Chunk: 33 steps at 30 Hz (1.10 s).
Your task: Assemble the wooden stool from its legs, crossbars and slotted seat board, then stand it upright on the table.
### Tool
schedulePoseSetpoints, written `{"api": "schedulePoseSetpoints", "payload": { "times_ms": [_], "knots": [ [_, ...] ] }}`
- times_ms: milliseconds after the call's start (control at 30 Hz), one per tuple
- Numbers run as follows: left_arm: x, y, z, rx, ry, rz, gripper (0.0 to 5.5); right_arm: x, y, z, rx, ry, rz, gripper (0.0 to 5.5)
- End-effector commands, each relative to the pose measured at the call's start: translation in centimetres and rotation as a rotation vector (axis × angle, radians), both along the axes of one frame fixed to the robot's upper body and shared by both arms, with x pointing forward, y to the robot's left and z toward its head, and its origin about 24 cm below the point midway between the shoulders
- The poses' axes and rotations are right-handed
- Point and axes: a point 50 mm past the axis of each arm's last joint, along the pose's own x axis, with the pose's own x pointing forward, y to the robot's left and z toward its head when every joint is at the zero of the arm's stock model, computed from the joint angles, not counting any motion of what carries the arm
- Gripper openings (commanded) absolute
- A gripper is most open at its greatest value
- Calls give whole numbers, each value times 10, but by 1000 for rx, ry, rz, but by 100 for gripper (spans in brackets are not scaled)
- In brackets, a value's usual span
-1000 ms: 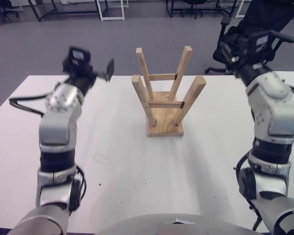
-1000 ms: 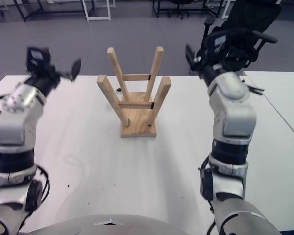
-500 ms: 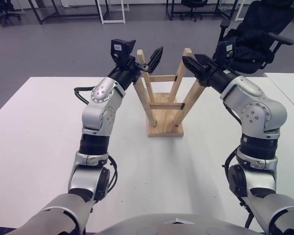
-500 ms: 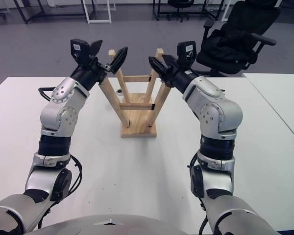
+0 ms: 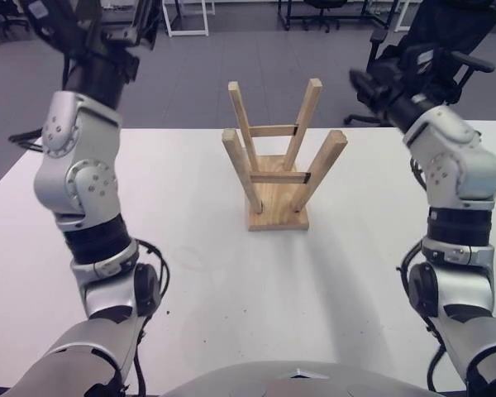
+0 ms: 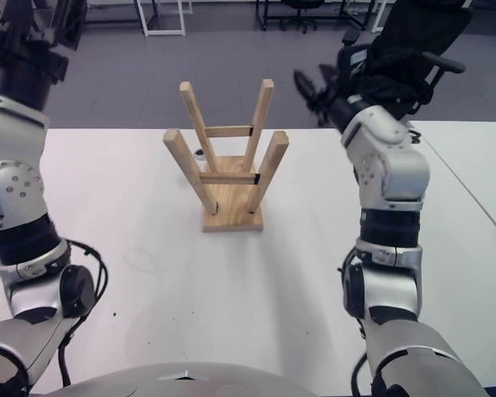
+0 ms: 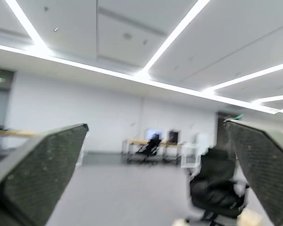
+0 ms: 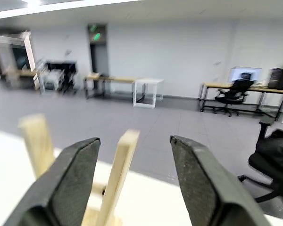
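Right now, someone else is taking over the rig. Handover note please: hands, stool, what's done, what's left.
Left hand: open, empty, held high to the stool's left.
Right hand: open, empty, raised to the stool's right, near the table's far edge.
Stool: mid-table, upside down, touched by neither hand. The seat board lies flat on the table, with four legs up and two crossbars in place.
Done: assembly looks complete.
Left: flip it and stand it on its legs.
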Motion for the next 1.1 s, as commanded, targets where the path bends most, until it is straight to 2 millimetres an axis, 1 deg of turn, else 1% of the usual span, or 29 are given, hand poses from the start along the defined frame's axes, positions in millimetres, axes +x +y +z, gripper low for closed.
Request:
{"api": "schedulePoseSetpoints", "payload": {
  "times_ms": [33, 67, 100, 133, 200, 233, 267, 300, 333, 367, 400, 433, 467, 533, 567, 600, 633, 667, 733, 767, 833, 900, 967, 1033, 1100],
  "knots": [
    [-18, 24, -49, 44, 174, 123, 538, -55, 57, -3, -54, -59, 509, 279],
    [-26, 32, -61, 64, 211, 164, 538, -70, 65, -3, -65, -59, 598, 279],
    [-32, 38, -69, 75, 241, 197, 538, -79, 69, -1, -76, -62, 648, 279],
    [-38, 42, -78, 76, 273, 222, 538, -82, 71, 5, -87, -94, 651, 279],
    [-48, 45, -95, 121, 342, 252, 538, -75, 64, 38, -81, -243, 523, 279],
    [-53, 42, -107, 175, 393, 248, 538, -67, 46, 77, -8, -359, 369, 279],
    [-58, 40, -117, 210, 434, 243, 538, -65, 29, 107, 73, -442, 254, 279],
    [-63, 37, -127, 212, 480, 242, 538, -63, 10, 128, 121, -489, 155, 279],
    [-70, 32, -139, 227, 538, 238, 538, -56, -8, 132, 107, -478, 65, 279],
    [-75, 28, -150, 242, 586, 234, 538, -47, -19, 125, 29, -451, -14, 279],
    [-80, 22, -160, 278, 628, 220, 538, -35, -29, 109, -65, -399, -87, 279],
    [-87, 15, -171, 296, 668, 185, 538, -21, -36, 85, -138, -311, -139, 279],
    [-96, 9, -183, 347, 714, 153, 538, -8, -42, 55, -195, -220, -180, 279],
    [-107, -2, -204, 453, 808, 76, 538, 11, -63, -13, -239, -18, -260, 279],
    [-109, -5, -215, 508, 852, 54, 538, 13, -65, -48, -260, 70, -230, 279],
    [-110, -7, -224, 551, 887, 41, 538, 12, -63, -78, -252, 146, -185, 279],
    [-110, -10, -232, 564, 917, 29, 538, 9, -56, -107, -261, 203, -129, 279],
    [-109, -11, -238, 574, 935, 24, 538, 5, -48, -129, -262, 244, -73, 279],
    [-107, -18, -249, 604, 936, -1, 538, -2, -30, -163, -236, 297, 5, 279],
    [-107, -23, -254, 612, 934, -23, 538, -5, -26, -178, -252, 327, 21, 279],
    [-107, -31, -259, 614, 928, -55, 538, -13, -26, -198, -307, 372, 40, 279],
    [-105, -36, -263, 632, 916, -71, 538, -23, -31, -209, -319, 409, 81, 279],
    [-90, -38, -267, 617, 884, -64, 538, -36, -33, -213, -261, 425, 200, 279],
    [-72, -39, -269, 537, 845, -51, 538, -50, -31, -214, -263, 420, 338, 279],
    [-70, -34, -273, 518, 828, -15, 538, -60, -25, -211, -275, 389, 401, 279]
  ]
}}
